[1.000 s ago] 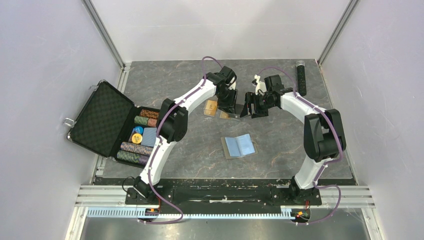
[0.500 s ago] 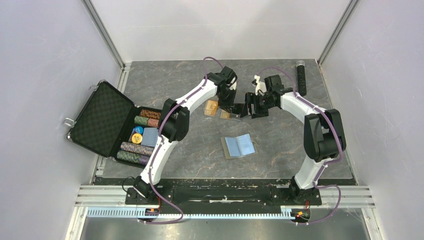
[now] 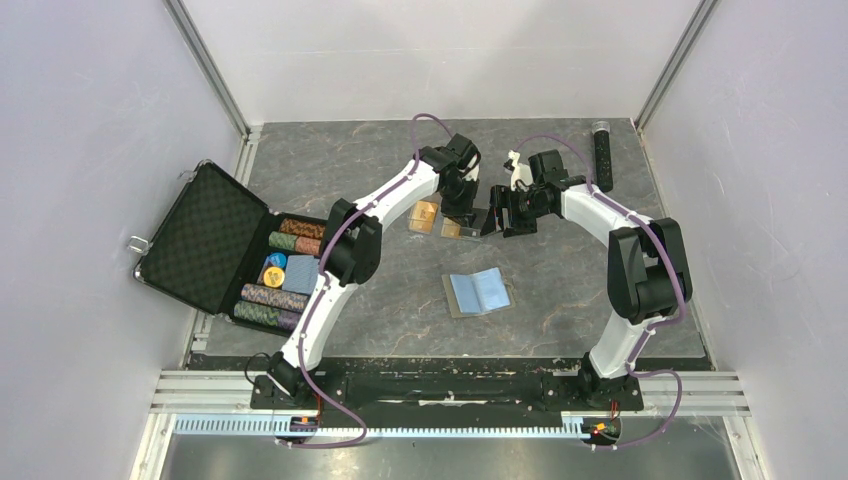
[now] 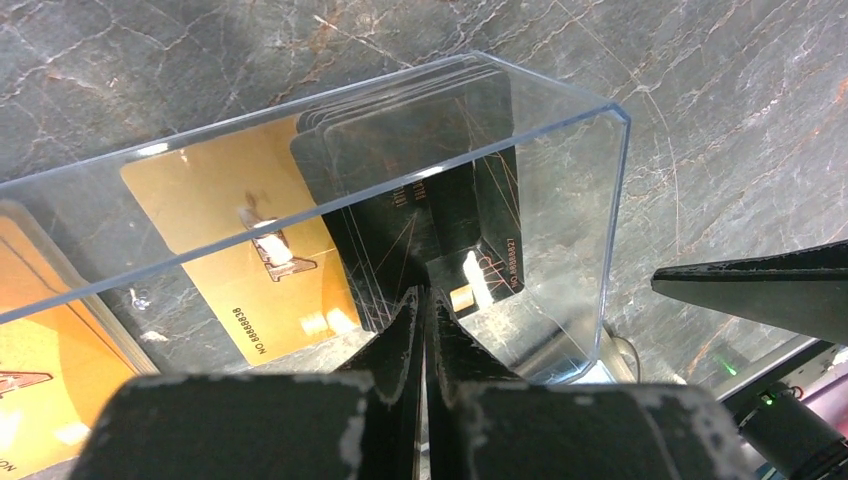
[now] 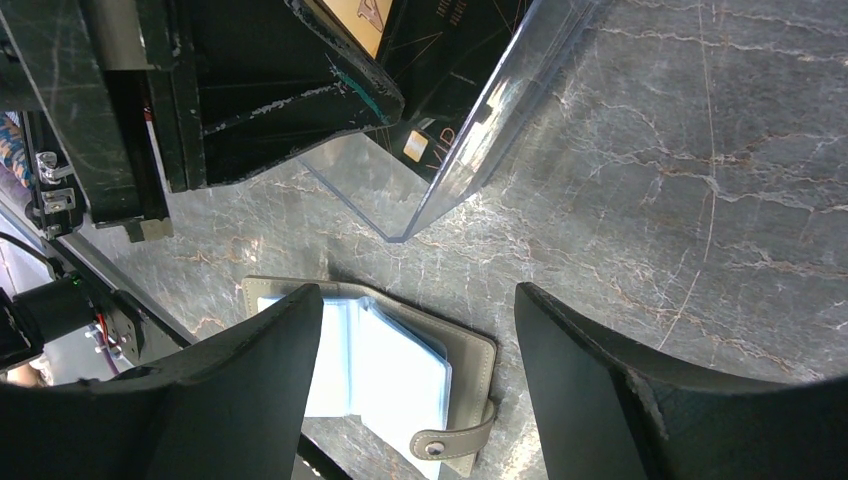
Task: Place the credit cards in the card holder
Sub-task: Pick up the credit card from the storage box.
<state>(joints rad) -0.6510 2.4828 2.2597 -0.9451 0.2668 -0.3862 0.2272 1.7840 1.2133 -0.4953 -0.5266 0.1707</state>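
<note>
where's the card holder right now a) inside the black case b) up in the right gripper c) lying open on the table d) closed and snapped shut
c, the card holder lies spread open on the table, light blue inside facing up and its snap tab undone.

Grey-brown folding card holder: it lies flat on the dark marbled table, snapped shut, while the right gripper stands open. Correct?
Not quite. The grey-brown folding card holder lies on the dark marbled table spread open, not snapped shut: the right wrist view shows its light blue sleeves and loose snap tab. The right gripper does stand open.
</note>
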